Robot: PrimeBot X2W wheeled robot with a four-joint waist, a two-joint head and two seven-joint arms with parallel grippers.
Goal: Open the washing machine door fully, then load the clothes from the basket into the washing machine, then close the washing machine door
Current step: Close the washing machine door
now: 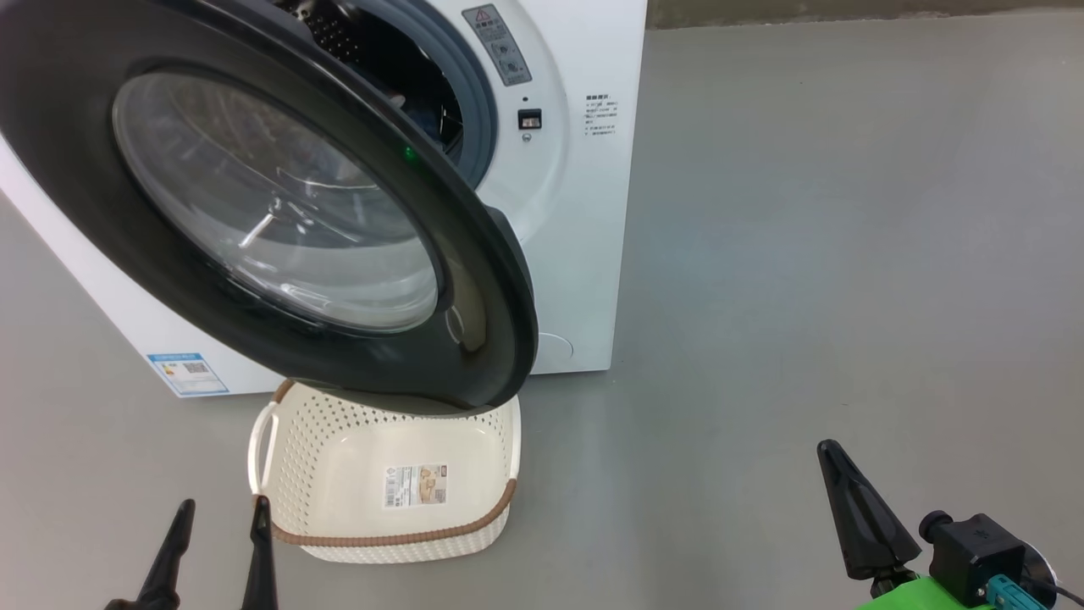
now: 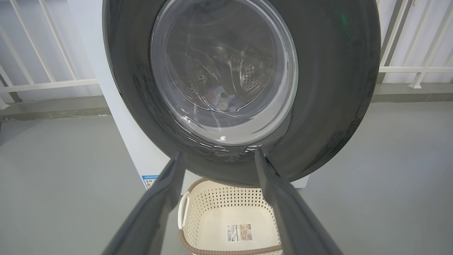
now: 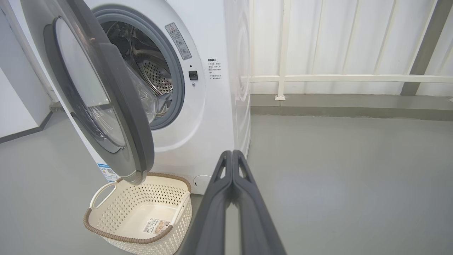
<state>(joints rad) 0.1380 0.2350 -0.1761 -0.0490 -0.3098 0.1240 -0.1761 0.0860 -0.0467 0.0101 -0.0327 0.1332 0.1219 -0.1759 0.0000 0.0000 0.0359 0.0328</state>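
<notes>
Going left to right: the left hand [image 1: 223,508] hangs low with its fingers spread and nothing in it, tips just beside the near-left corner of the basket [image 1: 389,536]. That's my first worry, because a sloppy lift could hook the brown rim or the side handle and drag the whole thing. The basket sits on the floor right in front of the washer and looks empty, just the sticker on its bottom. The clothes [image 2: 220,96] seem to be down in the drum, a bluish lump seen through the glass. So I'd guess closing is what's left. The washing machine door [image 1: 76,195] stands about half swung, and its lower edge hangs over the basket's far rim. I can't tell if they touch, so a swing might scrape or nudge it. The door's also glossy and rounded, so a fingertip push could skid off. I also can't see whether any fabric sits near the grey gasket of the washing machine [image 1: 584,254], where it could get pinched. Room-wise, the left is cramped by door and basket, while the floor [image 1: 804,254] to the right is wide open. The right hand [image 1: 830,453] is out there, clenched on nothing, well apart from everything.
</notes>
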